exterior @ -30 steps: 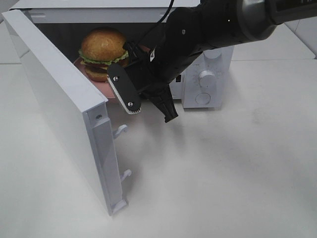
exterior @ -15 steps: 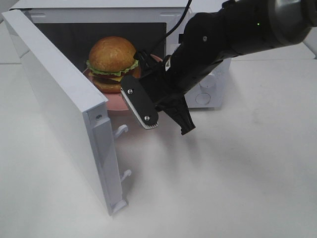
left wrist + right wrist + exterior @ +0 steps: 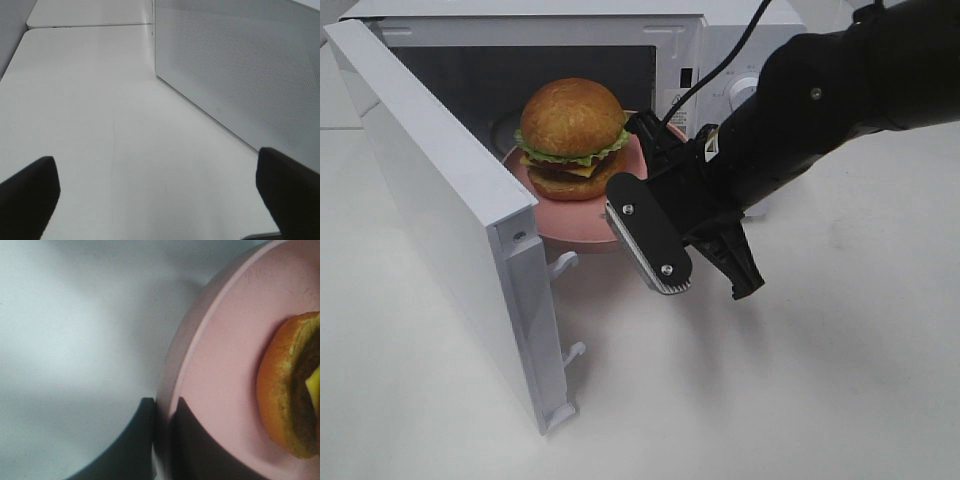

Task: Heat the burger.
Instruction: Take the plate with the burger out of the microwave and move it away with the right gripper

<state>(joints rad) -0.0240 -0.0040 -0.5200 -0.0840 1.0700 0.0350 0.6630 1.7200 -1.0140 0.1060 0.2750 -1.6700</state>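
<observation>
At microwave (image 3: 690, 40) mouth: right claw (image 3: 161, 440) pinching pink plate (image 3: 560, 215) rim, burger (image 3: 572, 138) on it. Left claw (image 3: 160, 195) spread over worktop (image 3: 100, 125).

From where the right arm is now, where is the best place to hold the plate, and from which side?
Grip the plate by its thin raised rim at the front edge, from the microwave's open front. The burger fills the middle, so only the rim is free. The right gripper already pinches it there.

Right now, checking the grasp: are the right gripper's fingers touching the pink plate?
Touching. The right wrist view shows both fingers pinching the pink plate rim.
</observation>
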